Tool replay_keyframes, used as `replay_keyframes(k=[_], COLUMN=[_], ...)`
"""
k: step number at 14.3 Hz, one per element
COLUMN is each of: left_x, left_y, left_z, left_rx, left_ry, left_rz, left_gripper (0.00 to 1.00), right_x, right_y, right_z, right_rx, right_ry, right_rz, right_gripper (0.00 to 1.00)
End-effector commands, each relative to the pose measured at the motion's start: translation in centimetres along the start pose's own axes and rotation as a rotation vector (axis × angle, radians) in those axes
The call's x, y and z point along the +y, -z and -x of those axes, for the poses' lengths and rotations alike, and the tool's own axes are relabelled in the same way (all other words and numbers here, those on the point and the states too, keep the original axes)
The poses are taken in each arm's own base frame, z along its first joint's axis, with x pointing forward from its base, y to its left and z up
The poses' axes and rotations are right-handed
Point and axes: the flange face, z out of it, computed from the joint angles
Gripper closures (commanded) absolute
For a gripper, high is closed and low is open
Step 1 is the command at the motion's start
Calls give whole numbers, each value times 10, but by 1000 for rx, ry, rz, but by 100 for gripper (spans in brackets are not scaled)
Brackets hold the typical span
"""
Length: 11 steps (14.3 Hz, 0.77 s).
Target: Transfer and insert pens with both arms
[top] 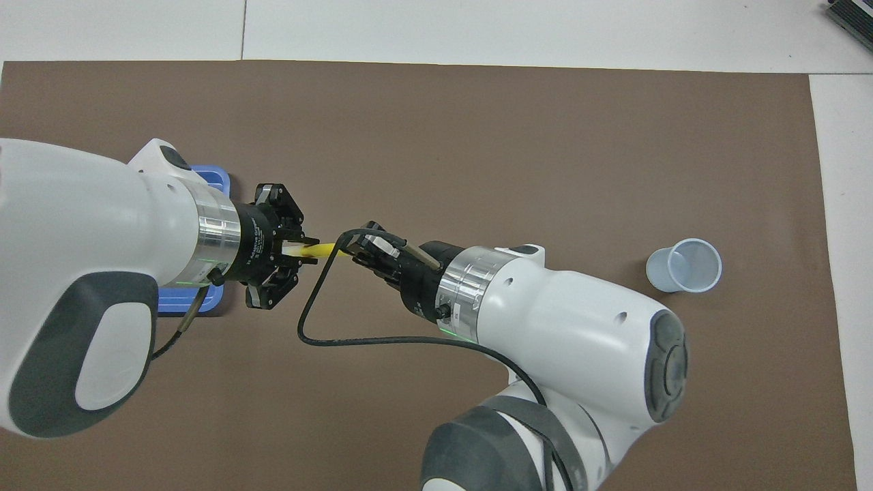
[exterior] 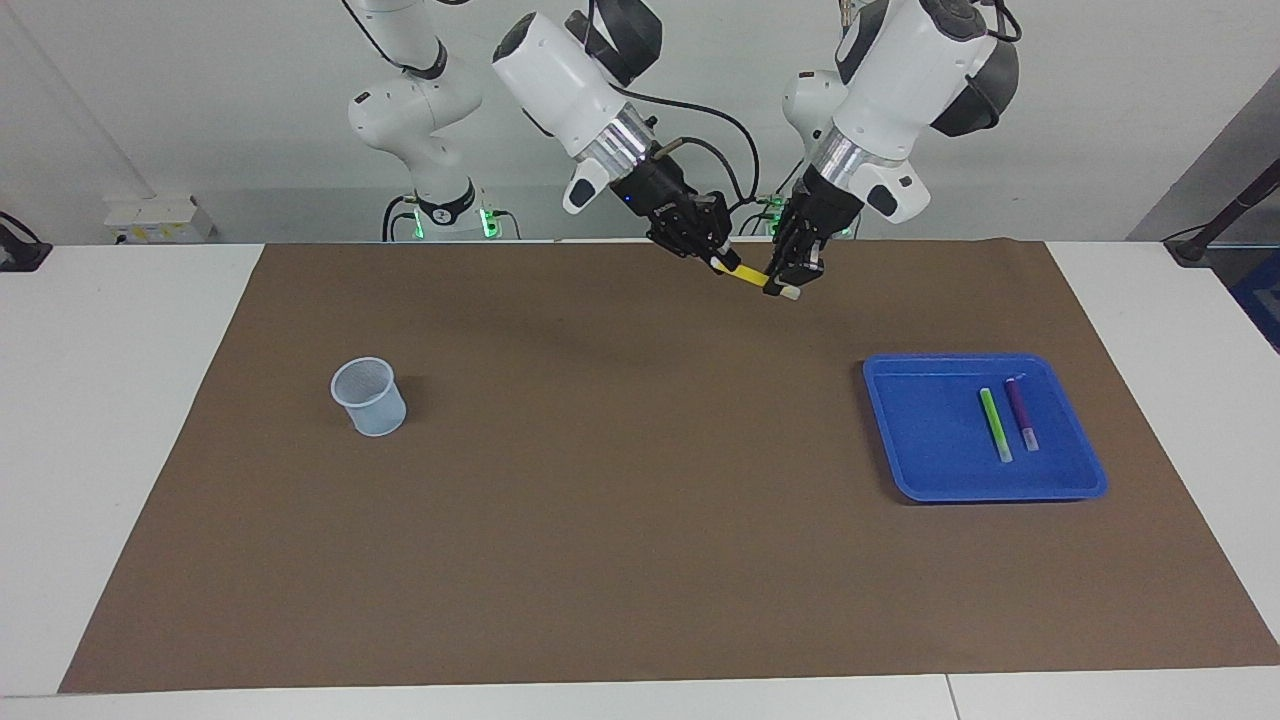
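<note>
Fig.: top centre of the facing view, L gripper & R gripper both clamp yellow pen mid-air; green pen, purple pen in tray, right of frame; cup at left.

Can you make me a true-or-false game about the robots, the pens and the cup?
1. Both pincers hold the yellow pen. True: the left pincer and right pincer each grip one end, up in the air.
2. The purple pen is in the cup. False: it lies in the blue tray.
3. The green pen lies beside the purple pen. True.
4. The cup lies tipped over. False: it stands upright.
</note>
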Motion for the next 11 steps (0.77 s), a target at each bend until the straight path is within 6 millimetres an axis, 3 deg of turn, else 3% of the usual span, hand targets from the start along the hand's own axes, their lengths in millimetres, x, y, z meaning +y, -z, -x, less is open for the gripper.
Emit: replay_keyframes(k=[1, 5, 11], left_x=[-12, -12, -12], left_y=[7, 8, 8], left_z=[3, 3, 4], left_rx=[-12, -12, -12], left_ry=[-22, -21, -25], left_rz=[-5, -4, -5], left_gripper=[80, 79, 61], right_x=[4, 4, 4], right_y=[-3, -3, -4], right_z=[-9, -9, -9], right_rx=[10, 9, 8], right_ry=[7, 7, 7], right_rz=[-9, -8, -7], right_gripper=[100, 100, 100])
